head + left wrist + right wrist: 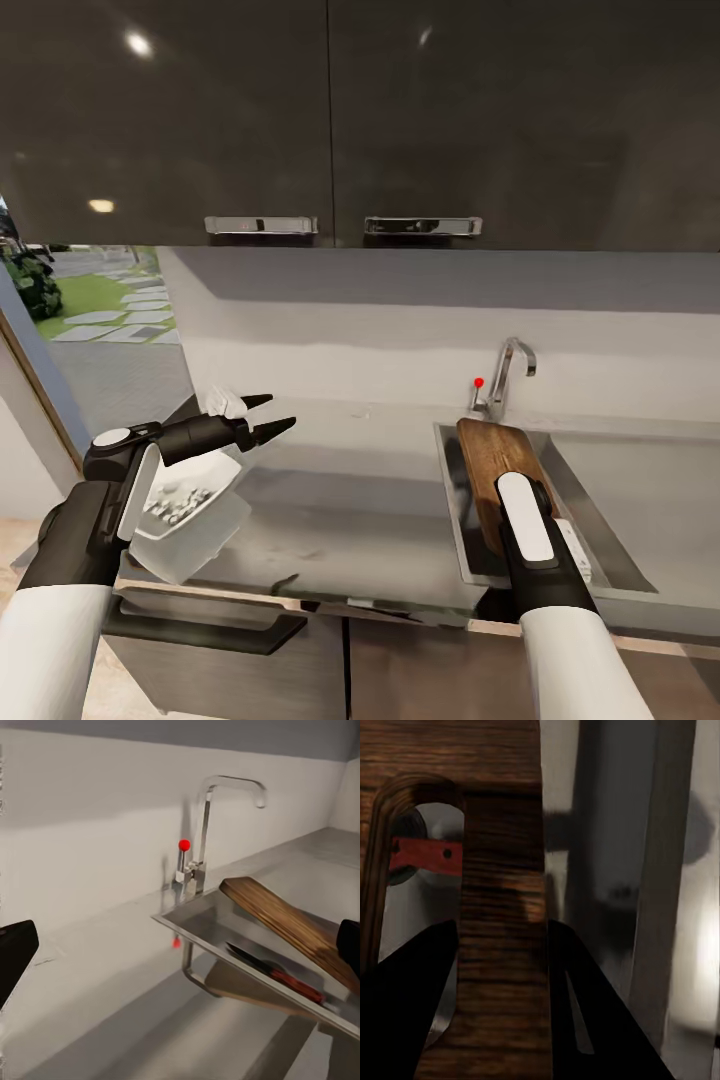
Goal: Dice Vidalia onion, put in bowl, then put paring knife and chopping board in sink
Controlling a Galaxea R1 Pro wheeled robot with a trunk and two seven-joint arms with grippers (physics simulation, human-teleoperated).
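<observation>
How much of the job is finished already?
Nearly all. The bowl on the countertop holds diced bits, and the paring knife lies in the sink. The right gripper grips the chopping board, tilted over the sink. Left: open and empty.

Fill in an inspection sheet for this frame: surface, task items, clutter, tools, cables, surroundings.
Surface: glossy grey countertop, some small marks on it.
Chopping board: tilted in the sink, far end up near the tap.
Paring knife: lying in the sink under the board, red handle visible through the board's slot.
Bowl: white, tilted behind the left arm, small pale pieces inside.
Onion: whole onion not seen.
Clutter: nothing seen.
Left tool: open, empty, above the countertop.
Right tool: shut on the chopping board beside its slot.
Cables: nothing seen.
Surroundings: dark wall cabinets, white backsplash, window to a garden at left.
</observation>
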